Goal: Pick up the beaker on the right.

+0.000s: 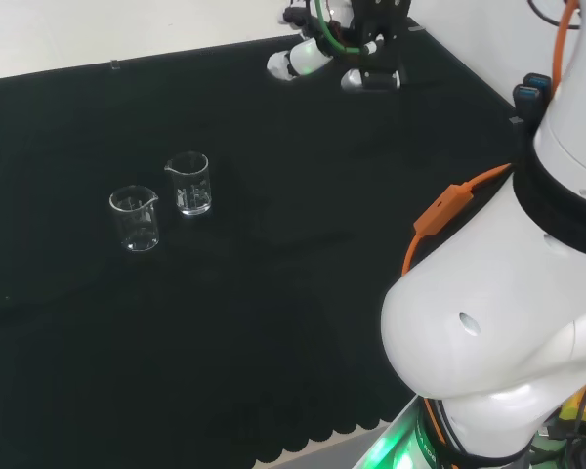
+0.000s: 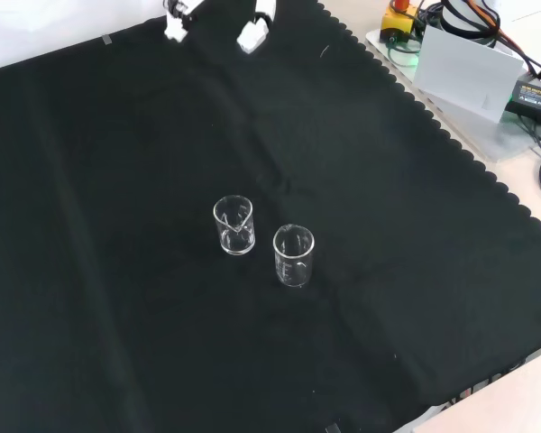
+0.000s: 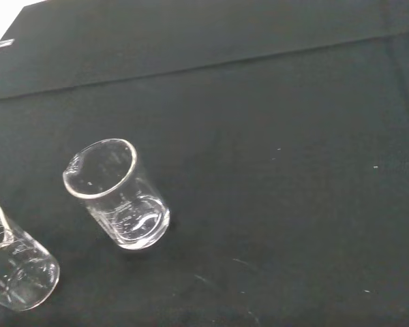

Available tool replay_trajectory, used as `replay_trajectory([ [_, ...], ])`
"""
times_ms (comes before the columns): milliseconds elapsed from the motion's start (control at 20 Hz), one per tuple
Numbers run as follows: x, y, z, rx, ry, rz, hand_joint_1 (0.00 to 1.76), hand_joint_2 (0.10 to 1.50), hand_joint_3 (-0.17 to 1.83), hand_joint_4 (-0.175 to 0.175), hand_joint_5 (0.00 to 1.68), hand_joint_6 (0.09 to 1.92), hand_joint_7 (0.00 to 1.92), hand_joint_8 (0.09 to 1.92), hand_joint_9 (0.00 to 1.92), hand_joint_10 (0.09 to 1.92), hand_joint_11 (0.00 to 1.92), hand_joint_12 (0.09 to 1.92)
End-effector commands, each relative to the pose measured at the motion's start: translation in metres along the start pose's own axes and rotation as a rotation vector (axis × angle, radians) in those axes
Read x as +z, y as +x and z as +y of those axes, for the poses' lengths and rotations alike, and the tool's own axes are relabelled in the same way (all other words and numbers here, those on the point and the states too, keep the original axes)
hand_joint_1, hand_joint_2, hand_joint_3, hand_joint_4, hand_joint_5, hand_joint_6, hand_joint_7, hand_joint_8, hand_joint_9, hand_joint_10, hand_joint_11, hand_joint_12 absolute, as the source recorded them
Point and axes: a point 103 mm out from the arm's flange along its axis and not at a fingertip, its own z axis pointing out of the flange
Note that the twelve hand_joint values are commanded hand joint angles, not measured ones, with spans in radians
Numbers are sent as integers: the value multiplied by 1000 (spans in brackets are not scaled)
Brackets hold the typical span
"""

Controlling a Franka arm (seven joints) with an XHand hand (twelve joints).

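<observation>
Beakers, two: right beaker [image 1: 188,184] beside left beaker [image 1: 135,218]; hand [image 1: 317,54] well apart, fingers relaxed, empty.

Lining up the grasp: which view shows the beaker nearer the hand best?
The wrist view: the beaker is close and whole, rim and spout clear. Head view and front view show it small, beside the other beaker.

No readable text anywhere. Both beakers, right one [image 1: 189,184] and left one [image 1: 136,218] in the head view, carry faint white graduation marks, too small to read. The black box [image 2: 466,69] at the front view's top right has a printed label, too small to read.
</observation>
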Motion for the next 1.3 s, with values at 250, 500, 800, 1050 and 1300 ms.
replay_trajectory([
  [250,45,14,41,-85,19,79,623,670,569,-33,212,87,156,457,234,638,0,1016],
  [500,62,19,52,-123,34,104,635,630,568,-51,237,87,154,501,250,641,0,1049],
  [800,85,16,64,-139,51,154,690,607,564,-57,190,87,150,529,266,645,0,1075],
  [1050,103,13,73,-152,66,180,711,602,566,-57,186,87,154,542,275,646,0,1089],
  [1300,120,10,79,-172,74,208,721,584,587,-56,187,87,152,556,274,640,0,1101],
])
